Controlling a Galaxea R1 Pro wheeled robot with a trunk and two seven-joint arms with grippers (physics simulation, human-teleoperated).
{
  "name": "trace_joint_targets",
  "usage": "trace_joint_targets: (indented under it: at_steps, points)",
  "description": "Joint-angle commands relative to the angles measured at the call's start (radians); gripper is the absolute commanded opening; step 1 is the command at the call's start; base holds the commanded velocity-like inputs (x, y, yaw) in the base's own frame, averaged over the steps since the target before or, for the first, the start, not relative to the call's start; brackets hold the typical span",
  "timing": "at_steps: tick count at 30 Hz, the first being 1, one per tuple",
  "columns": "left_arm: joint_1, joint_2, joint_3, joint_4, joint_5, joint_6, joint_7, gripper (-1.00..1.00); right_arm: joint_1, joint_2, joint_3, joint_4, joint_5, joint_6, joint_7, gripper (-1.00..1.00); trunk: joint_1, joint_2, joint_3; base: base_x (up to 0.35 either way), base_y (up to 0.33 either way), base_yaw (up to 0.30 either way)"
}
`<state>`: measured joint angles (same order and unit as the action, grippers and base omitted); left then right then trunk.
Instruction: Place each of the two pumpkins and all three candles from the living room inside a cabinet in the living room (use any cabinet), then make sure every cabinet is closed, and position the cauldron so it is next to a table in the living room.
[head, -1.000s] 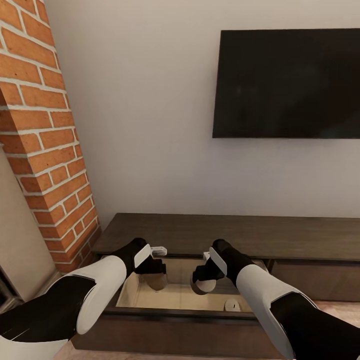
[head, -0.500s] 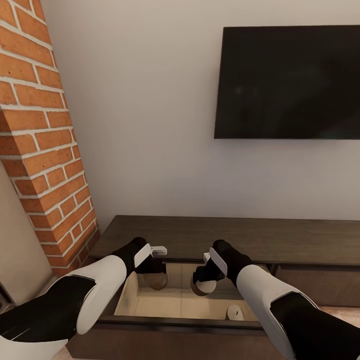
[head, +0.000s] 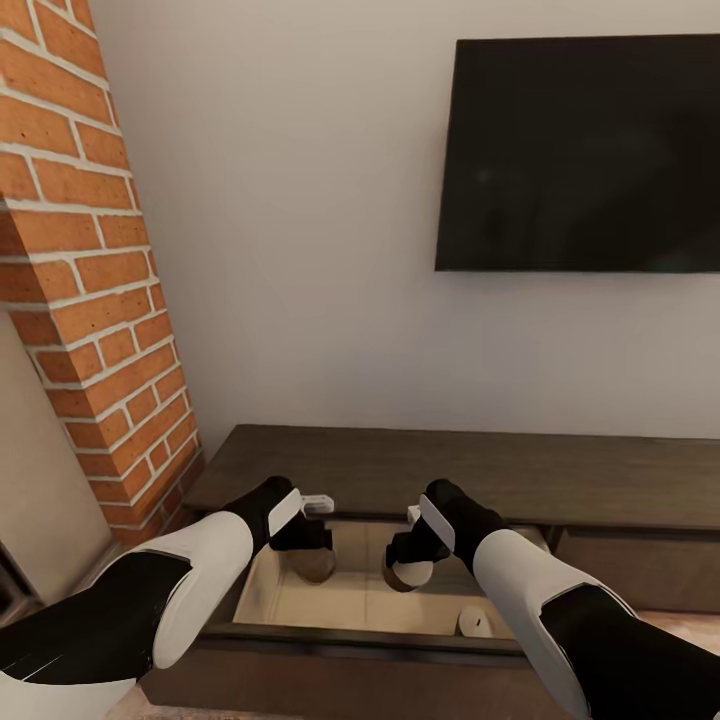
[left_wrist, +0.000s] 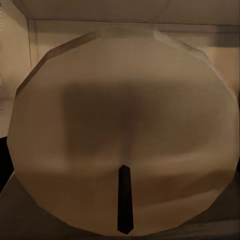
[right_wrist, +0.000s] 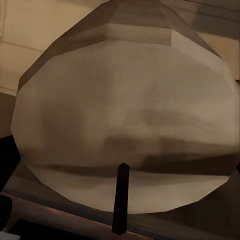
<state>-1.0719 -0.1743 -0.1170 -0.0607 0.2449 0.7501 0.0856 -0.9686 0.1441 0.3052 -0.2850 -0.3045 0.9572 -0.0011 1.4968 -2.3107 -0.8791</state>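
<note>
The cabinet (head: 450, 475) is seen across the lower half of the head view, its left drawer (head: 262, 588) pulled open with the pale interior exposed. The left gripper (head: 312, 545) is held over the drawer's left part, clenched around a candle (head: 316, 564); in the left wrist view this candle's top face (left_wrist: 125, 135) and dark wick (left_wrist: 124, 199) are seen close up. The right gripper (head: 408, 560) is held over the drawer's middle, grasping a second candle (head: 411, 573), its wick (right_wrist: 120, 197) seen in the right wrist view. A third candle (head: 474, 622) lies on the drawer floor at lower right. A television (head: 585, 155) is mounted upper right; a brick column (head: 95, 290) stands at left.
</note>
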Motion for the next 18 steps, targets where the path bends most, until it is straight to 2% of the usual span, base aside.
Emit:
trace_joint_targets:
  at_steps: [1,12,18]
  points:
    - [0.000,0.000,-0.007,-0.001,0.009,0.005,0.005,-1.00,-0.001,-0.001,0.007,-0.001,-0.008,0.004,-0.003,-1.00,0.000,-0.001,-0.003,0.000,0.000,0.082]
    - [0.000,0.000,-0.008,0.007,0.008,0.008,-0.017,-1.00,0.000,-0.001,0.006,-0.001,-0.008,0.006,-0.003,-1.00,0.000,-0.001,-0.019,0.000,0.000,0.077]
    - [0.000,0.000,-0.009,0.000,0.007,0.050,-0.016,-1.00,0.000,0.000,0.007,0.000,-0.008,0.006,-0.003,-1.00,0.000,-0.001,-0.029,0.000,0.000,-0.051]
